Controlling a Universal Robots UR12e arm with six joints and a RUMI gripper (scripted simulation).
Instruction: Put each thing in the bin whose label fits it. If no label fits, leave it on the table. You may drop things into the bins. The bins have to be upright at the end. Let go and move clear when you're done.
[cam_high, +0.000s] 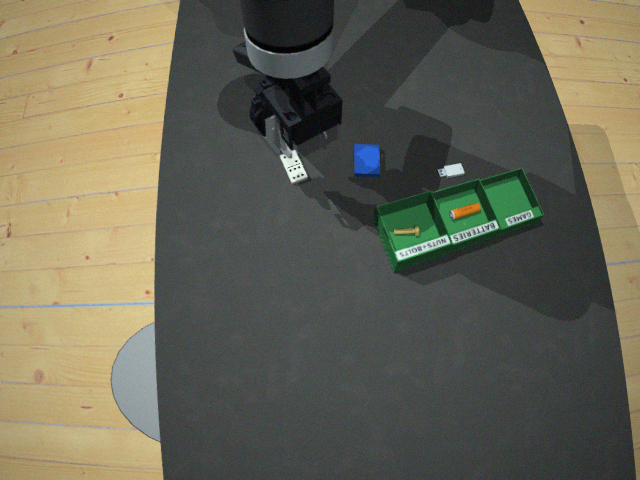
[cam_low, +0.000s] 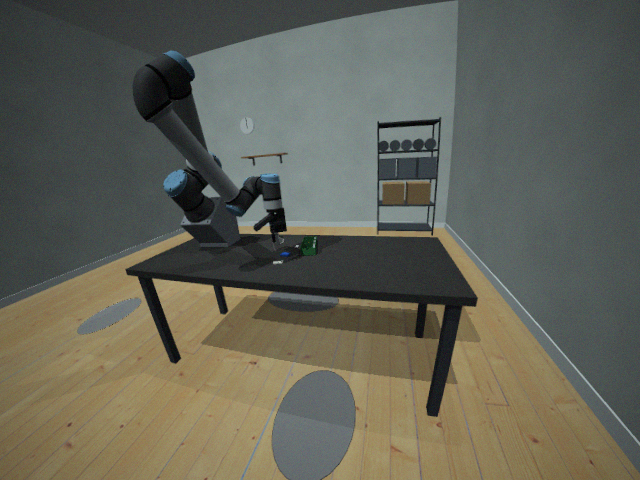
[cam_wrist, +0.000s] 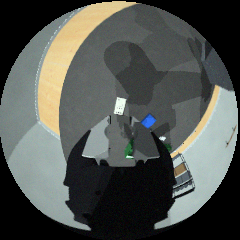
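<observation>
Domino (cam_high: 294, 168) lies flat on the desk (cam_high: 310, 335), just under the pincer (cam_high: 280, 138), whose jaws stand partly apart and hold nothing. Further right lie a blue block (cam_high: 367, 159) and the green bins (cam_high: 460, 219).

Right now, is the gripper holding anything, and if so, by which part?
Nothing is held. The gripper hangs partly open right by the domino, which lies flat on the table, not between the fingers.
</observation>
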